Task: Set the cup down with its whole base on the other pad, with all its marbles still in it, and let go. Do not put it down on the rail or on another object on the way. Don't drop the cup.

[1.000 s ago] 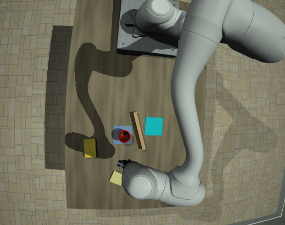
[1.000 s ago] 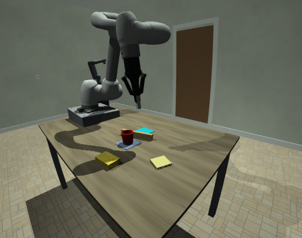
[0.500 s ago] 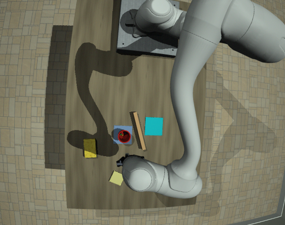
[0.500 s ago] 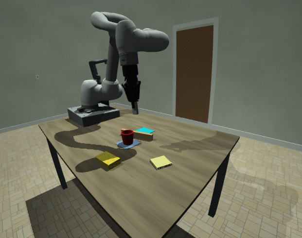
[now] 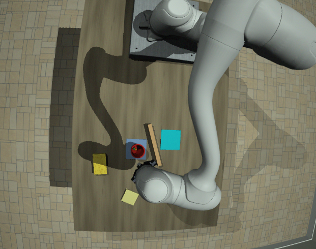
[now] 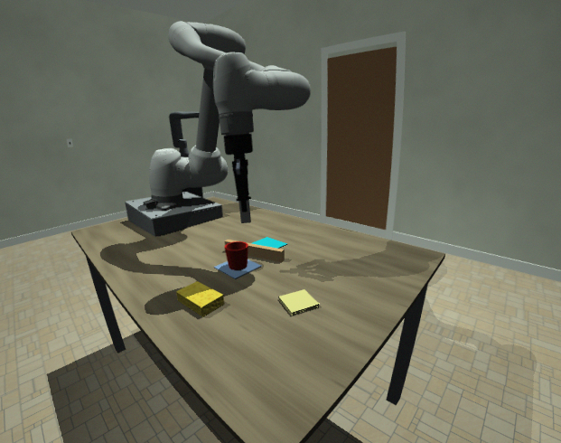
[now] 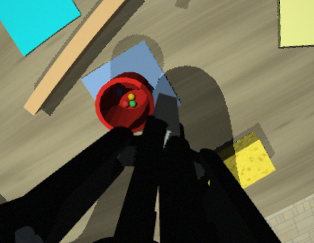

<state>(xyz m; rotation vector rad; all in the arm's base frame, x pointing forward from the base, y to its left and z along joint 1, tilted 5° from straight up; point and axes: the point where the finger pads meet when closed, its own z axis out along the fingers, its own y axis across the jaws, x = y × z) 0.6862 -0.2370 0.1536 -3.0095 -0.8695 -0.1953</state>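
Note:
A red cup (image 5: 137, 151) with small coloured marbles inside stands upright on a blue-grey pad (image 5: 136, 148); it also shows in the side view (image 6: 236, 254) and the wrist view (image 7: 125, 103). A cyan pad (image 5: 170, 139) lies on the other side of a wooden rail (image 5: 153, 145), also seen in the side view (image 6: 269, 242) and the wrist view (image 7: 34, 4). My gripper (image 6: 244, 217) hangs well above the table, shut with nothing between its fingers; in the wrist view its fingertips (image 7: 156, 125) point just beside the cup.
A yellow sponge block (image 5: 99, 163) lies left of the cup. A pale yellow flat square (image 5: 130, 196) lies near the table's front. The arm's base (image 5: 163, 40) stands at the far end of the table.

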